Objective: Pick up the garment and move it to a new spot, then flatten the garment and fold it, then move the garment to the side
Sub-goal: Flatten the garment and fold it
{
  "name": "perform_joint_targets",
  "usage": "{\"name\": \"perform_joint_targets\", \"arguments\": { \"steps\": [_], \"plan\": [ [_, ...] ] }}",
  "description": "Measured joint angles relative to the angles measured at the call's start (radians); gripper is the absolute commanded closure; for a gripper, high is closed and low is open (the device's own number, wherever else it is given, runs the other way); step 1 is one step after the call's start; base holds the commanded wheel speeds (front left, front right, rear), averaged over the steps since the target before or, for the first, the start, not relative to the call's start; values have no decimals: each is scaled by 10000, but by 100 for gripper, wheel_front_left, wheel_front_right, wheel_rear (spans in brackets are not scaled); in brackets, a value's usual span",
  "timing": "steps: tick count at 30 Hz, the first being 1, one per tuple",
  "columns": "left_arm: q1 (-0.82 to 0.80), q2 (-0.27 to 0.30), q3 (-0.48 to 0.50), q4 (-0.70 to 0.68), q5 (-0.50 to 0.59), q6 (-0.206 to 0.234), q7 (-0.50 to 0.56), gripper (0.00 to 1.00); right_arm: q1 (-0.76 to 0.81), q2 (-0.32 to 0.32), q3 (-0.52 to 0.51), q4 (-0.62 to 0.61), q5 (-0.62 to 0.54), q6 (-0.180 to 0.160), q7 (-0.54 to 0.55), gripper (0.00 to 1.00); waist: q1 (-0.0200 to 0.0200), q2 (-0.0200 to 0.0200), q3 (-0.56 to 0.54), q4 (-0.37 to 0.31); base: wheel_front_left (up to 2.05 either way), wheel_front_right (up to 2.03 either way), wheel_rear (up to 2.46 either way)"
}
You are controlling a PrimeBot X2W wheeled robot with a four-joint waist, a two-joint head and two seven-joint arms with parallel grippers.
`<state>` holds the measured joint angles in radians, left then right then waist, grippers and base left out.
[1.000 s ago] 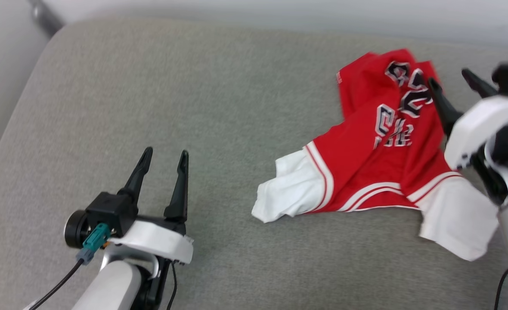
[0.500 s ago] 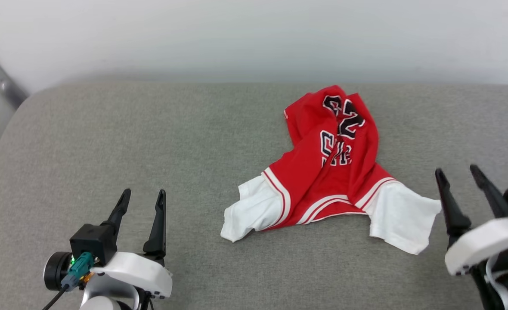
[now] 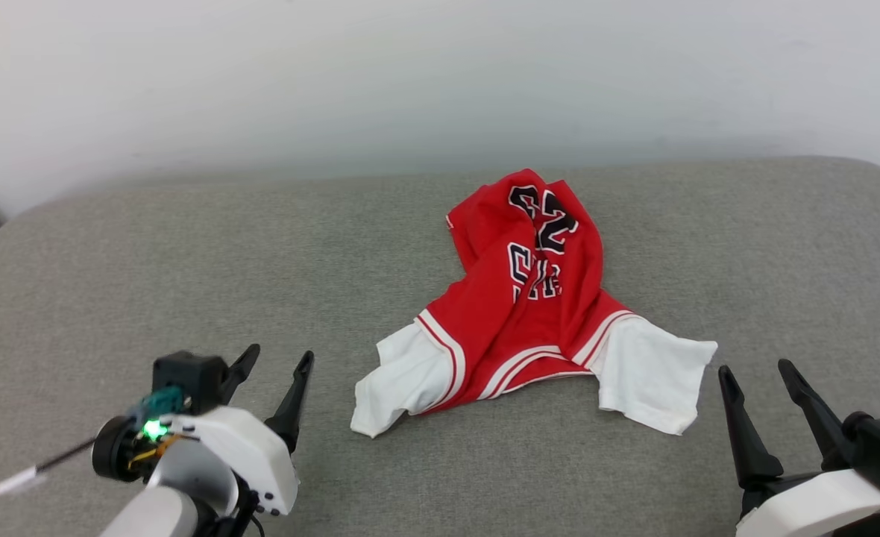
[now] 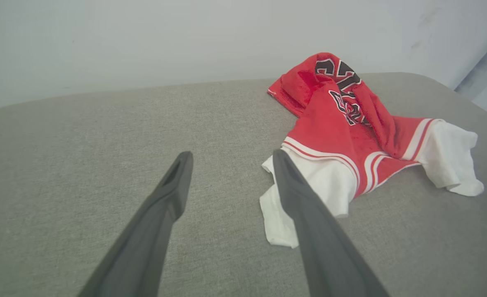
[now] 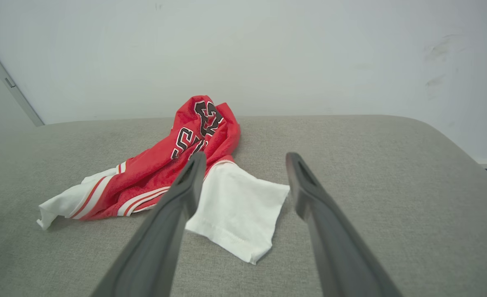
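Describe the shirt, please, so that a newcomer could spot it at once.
Look at the wide grey cushion below the pale wall. Near its middle lies a crumpled shirt. It is bright red with white sleeves, striped trim and black-and-white lettering, against plain grey fabric.

Grey fabric-covered pad (image 3: pixel 186 261) with rounded corners abuts a pale wall (image 3: pixel 410 74) and bears one crumpled red garment (image 3: pixel 529 313), white sleeves spread away from that wall.

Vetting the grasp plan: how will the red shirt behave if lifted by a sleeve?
Probably floppy: the garment lies bunched in soft folds, so it should hang and unfurl. Likely light, being thin cloth. Pushed, it would probably wrinkle, not slide.
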<state>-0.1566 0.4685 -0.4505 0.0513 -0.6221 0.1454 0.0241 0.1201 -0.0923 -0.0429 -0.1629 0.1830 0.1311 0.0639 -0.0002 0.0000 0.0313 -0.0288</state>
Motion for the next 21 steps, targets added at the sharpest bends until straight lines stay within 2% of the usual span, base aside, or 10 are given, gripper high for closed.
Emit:
{"name": "perform_joint_targets", "arguments": {
  "steps": [5,11,21],
  "plan": [
    [-1012,355,-543,259,-470,-786,2056,0,26,35,384,-535,-104,-2,150,0,0,0,116,-326,0,0,0],
    [-2107,535,-1313,506,-894,-1528,4443,0,-91,44,554,-932,-159,-2,107,0,1,0,615,-660,0,0,0],
    [-3268,834,-2311,1482,-830,-1981,7053,0,-613,244,571,-836,-155,0,-199,0,3,0,1966,-1207,0,0,0]
  ]
}}
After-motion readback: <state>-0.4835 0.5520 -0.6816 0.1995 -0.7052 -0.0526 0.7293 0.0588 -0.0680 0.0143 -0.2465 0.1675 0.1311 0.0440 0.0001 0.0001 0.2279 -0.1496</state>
